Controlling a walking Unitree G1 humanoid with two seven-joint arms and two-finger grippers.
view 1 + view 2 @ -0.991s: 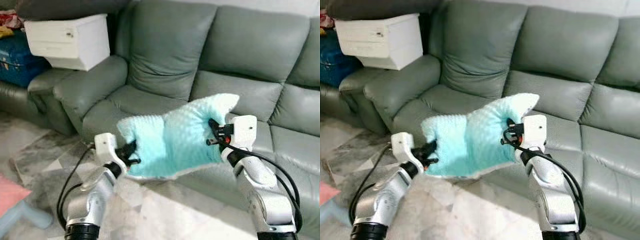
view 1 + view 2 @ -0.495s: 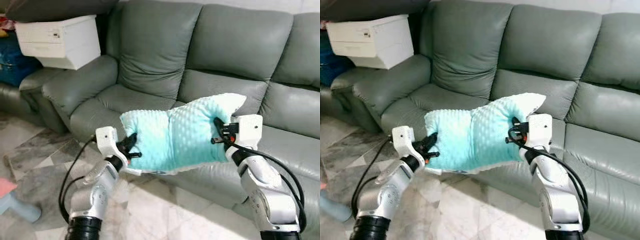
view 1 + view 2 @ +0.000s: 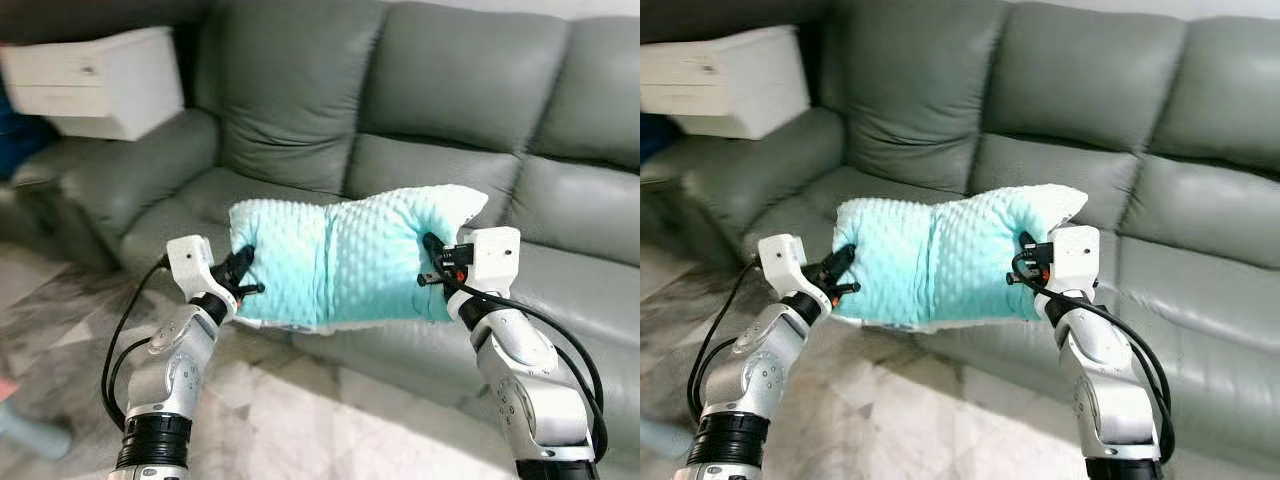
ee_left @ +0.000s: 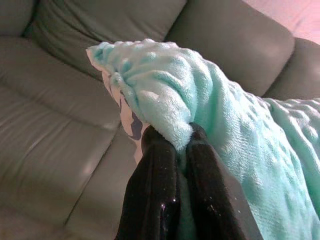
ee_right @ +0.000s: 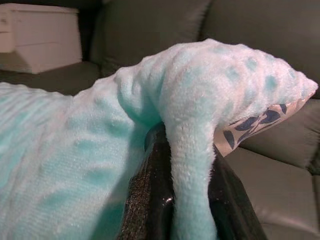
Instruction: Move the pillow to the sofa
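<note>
The soft blue-green pillow (image 3: pixel 345 262) hangs in the air between the two arms, just in front of the grey sofa (image 3: pixel 450 110) and above its seat edge. The left pincer (image 3: pixel 243 278) is pinched tight on the pillow's side at 9 o'clock, and the right pincer (image 3: pixel 428 262) is pinched tight on its side at 3 o'clock. A white box (image 3: pixel 95 82) sits on the sofa arm, up at 10 o'clock.

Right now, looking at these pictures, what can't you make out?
- Patterned underside of the mint-green dotted fleece pillow: a dark-printed sliver shows in the right wrist view; the fleece hides the rest.
- White plastic drawer box on the grey leather sofa: blurred, cut by the frame edge, contents unseen.
- Left tool and right tool: fingertips buried in fleece.
</note>
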